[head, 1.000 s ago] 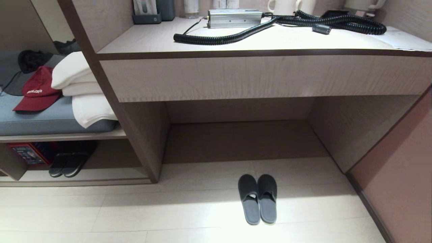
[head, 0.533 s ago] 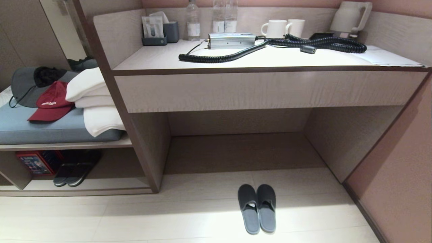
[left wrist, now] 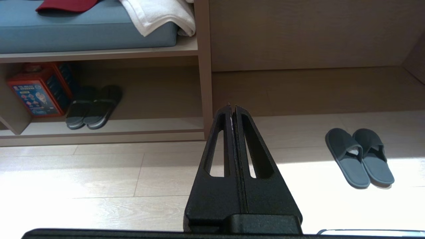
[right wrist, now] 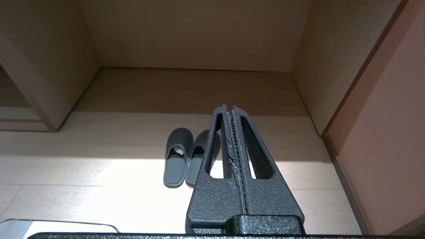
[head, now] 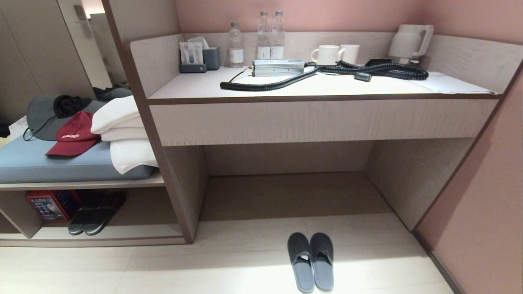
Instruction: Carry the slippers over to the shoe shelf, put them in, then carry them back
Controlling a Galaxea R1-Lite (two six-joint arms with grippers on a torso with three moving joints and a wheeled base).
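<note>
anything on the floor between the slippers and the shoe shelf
Nothing visible: bare floor lies between the slippers and the shoe shelf. Inside it, a darker pair and a red box fill the left part.

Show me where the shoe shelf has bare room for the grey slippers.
In the shoe shelf, the base plank is bare between the darker pair and the upright divider panel. The far end is crowded: a red box stands beside that pair. The slippers sit on open floor.
</note>
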